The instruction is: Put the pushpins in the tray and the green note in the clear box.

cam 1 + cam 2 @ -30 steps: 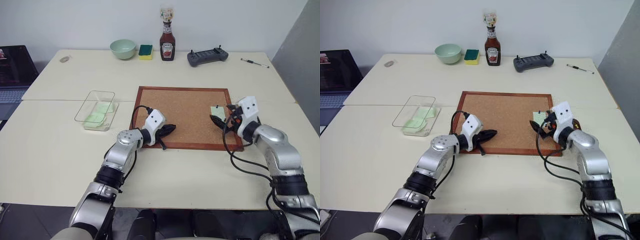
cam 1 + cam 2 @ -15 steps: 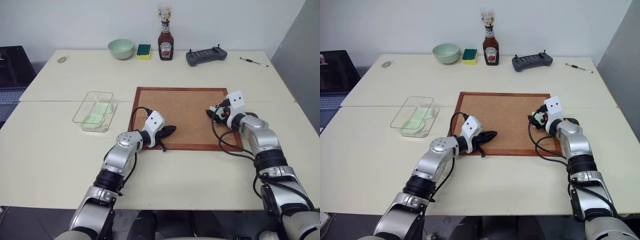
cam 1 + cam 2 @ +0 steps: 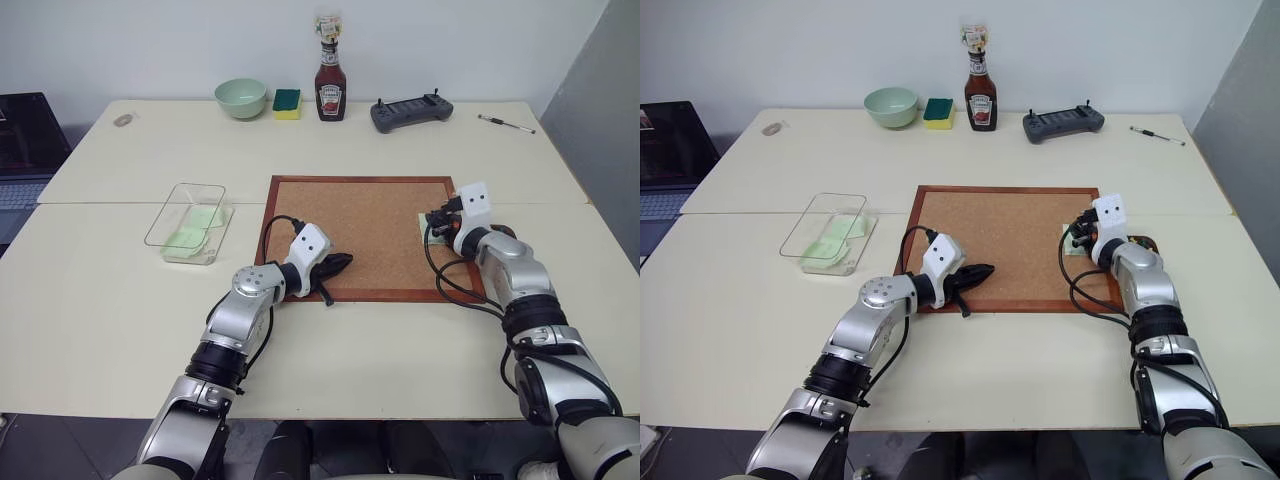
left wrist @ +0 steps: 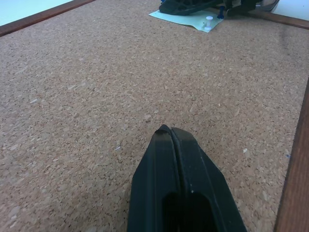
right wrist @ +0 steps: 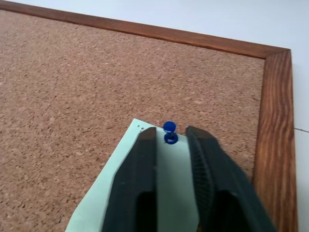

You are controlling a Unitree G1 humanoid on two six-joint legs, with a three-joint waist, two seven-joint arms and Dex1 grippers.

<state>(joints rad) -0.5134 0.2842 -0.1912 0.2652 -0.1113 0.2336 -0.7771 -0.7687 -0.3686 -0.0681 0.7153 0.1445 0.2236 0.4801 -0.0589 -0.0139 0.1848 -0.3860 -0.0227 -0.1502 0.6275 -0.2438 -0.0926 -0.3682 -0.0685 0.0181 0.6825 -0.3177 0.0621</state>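
Smooth mint square green note (image 5: 145, 193) lies on grainy, wood-framed corkboard (image 5: 72, 77).

We saw the corkboard (image 5: 72, 72) as rough, speckled, matt cork inside a smooth, faintly glossy reddish wood frame (image 5: 276, 125). The green note (image 5: 174, 193) looked like thin matt paper, and the pushpin (image 5: 169, 131) on it had a shiny blue plastic head. The right tool (image 5: 171, 137) had matt black plastic fingers (image 5: 205, 164) with ribbed inner faces. The surface (image 3: 120, 290) appeared smooth, pale and matt.
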